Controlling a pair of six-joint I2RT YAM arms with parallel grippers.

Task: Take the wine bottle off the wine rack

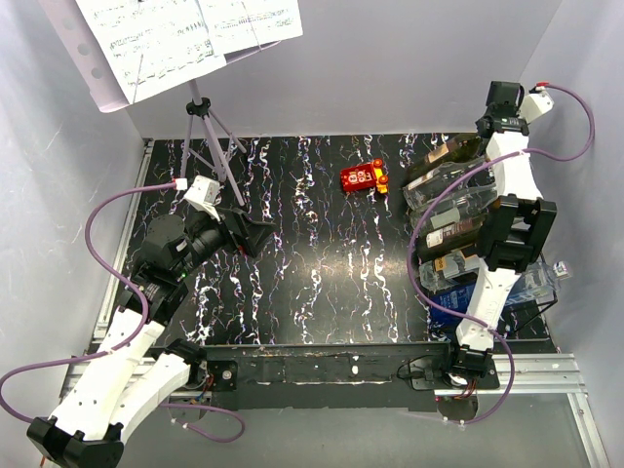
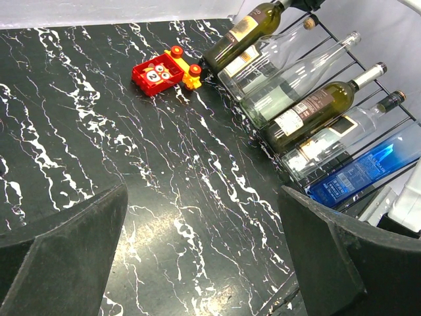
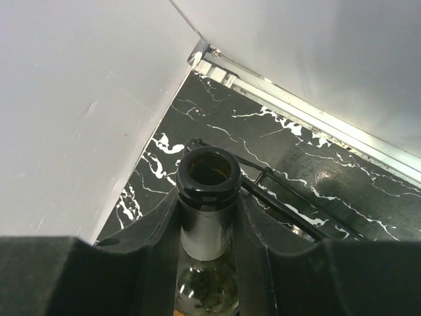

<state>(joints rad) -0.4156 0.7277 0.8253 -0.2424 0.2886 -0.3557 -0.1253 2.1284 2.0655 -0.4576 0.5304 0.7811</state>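
Black, white-veined counter (image 1: 312,253) carries the wine rack (image 3: 263,175) at three o'clock, with several bottles lying on it. The wine bottle (image 3: 209,178) lies at the rack's far end, near two o'clock, mouth open. My right jaws are pinching its neck just under the lip. My left jaws, at nine o'clock, stand spread wide over the counter.

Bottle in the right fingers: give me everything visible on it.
The wine bottle is dark green glass with a cream label, lying sloped at the far end of the wine rack, beside a clear bottle. Its mouth is open, no cork; the lip looks dark, the neck paler. The right fingers are shut on the neck just under the lip, one each side.
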